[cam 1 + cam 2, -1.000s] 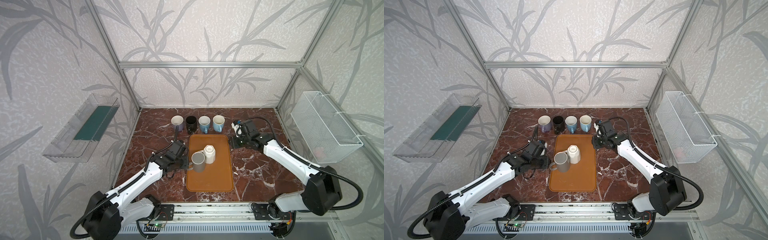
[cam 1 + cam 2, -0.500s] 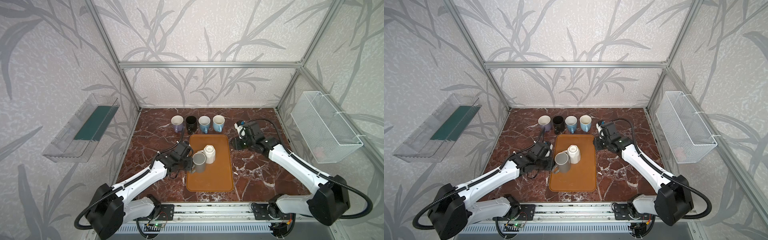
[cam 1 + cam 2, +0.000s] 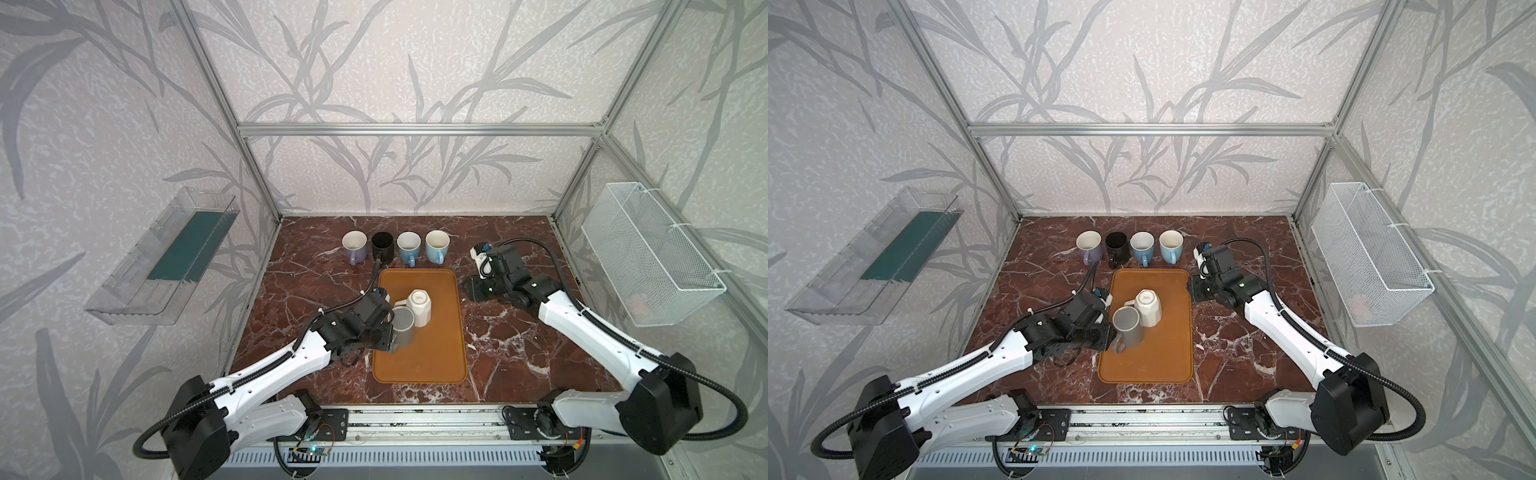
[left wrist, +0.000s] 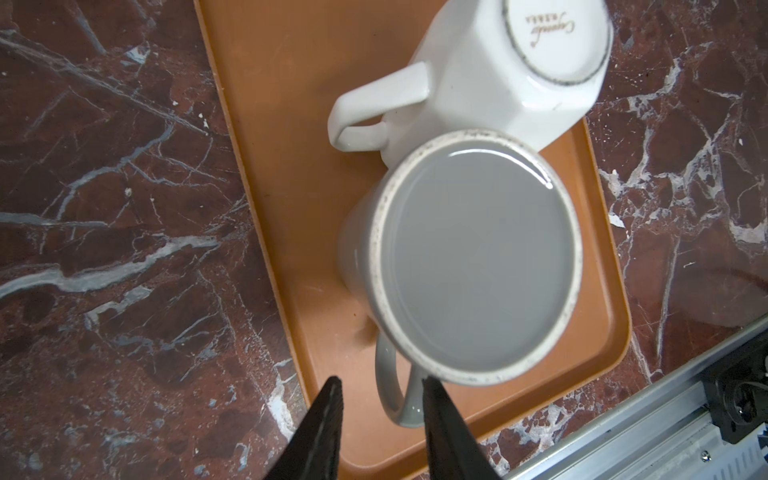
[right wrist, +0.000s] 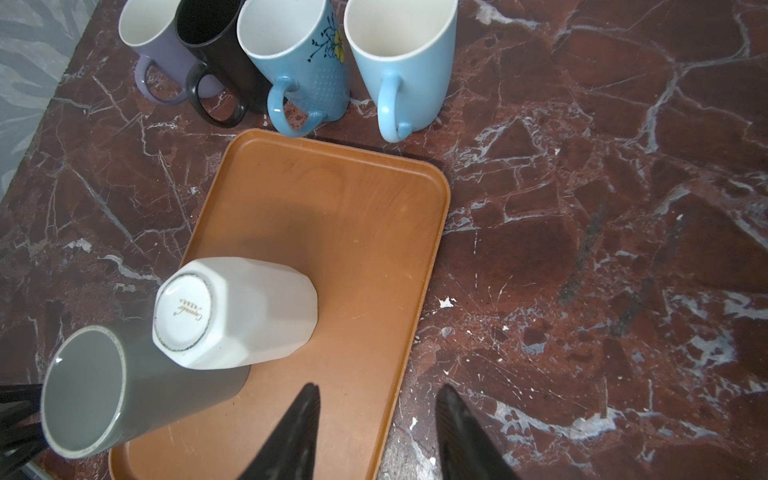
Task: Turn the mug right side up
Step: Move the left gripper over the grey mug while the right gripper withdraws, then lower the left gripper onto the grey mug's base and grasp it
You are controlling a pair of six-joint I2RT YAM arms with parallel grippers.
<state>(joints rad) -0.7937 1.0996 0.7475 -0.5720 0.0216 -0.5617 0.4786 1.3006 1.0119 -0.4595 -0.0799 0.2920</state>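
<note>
Two mugs stand base up on the orange tray: a grey mug and, touching it behind, a white faceted mug. My left gripper is open at the grey mug's left side. Its fingers straddle the grey handle, with a gap on one side. My right gripper hangs open and empty over the tray's right edge.
Several upright mugs stand in a row behind the tray: purple, black, floral blue and light blue. A wire basket hangs on the right wall, a clear bin on the left wall.
My left gripper has moved right and toward the front, bringing its fingers around the grey mug's handle. The right arm has shifted only slightly.
</note>
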